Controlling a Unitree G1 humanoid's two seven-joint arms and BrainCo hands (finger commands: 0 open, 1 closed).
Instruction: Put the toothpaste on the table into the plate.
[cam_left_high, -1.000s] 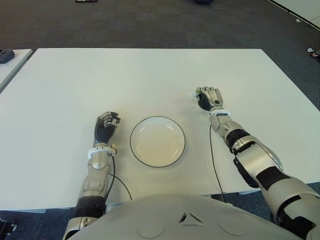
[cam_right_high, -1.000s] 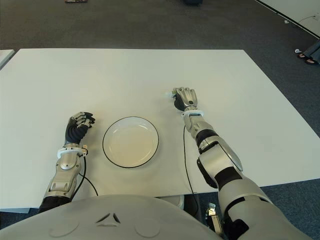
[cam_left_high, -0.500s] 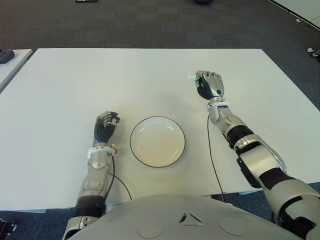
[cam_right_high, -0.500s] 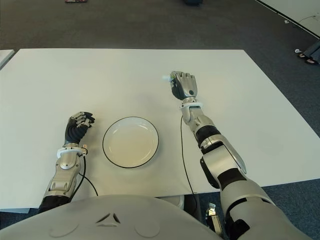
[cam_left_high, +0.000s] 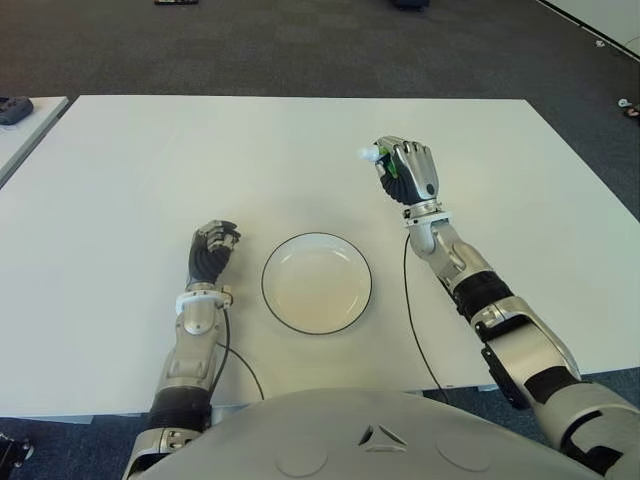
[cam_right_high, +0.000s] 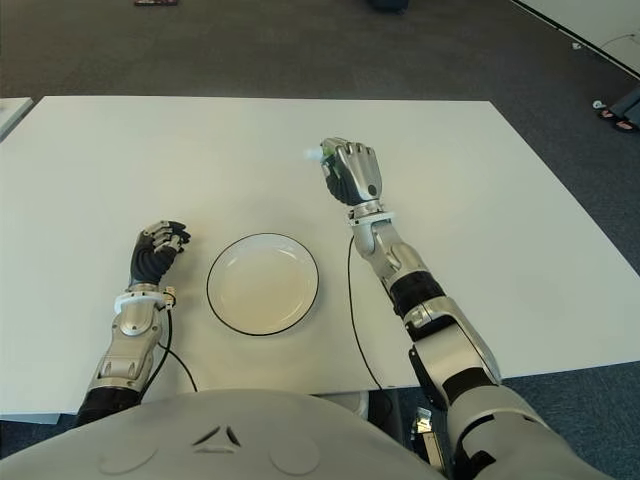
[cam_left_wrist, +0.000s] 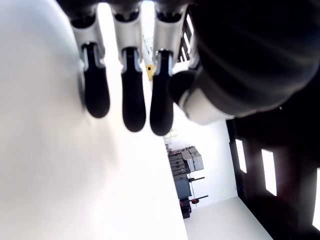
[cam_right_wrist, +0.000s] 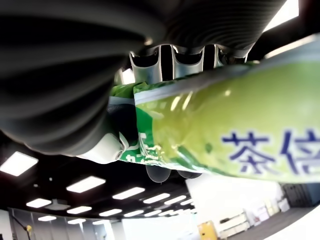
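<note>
Your right hand (cam_left_high: 405, 172) is clenched around the toothpaste (cam_right_wrist: 235, 135), raised off the bench (cam_left_high: 120, 160) in the carry step, so next swing it toward your left and nearer you over the plate (cam_left_high: 316, 244) and release; left hand (cam_left_high: 212, 250) idles curled, holding nothing, beside the plate.

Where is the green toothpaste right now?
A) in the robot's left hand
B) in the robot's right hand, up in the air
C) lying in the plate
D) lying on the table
B: the right hand is curled around the green toothpaste, raised beyond the empty plate.
</note>
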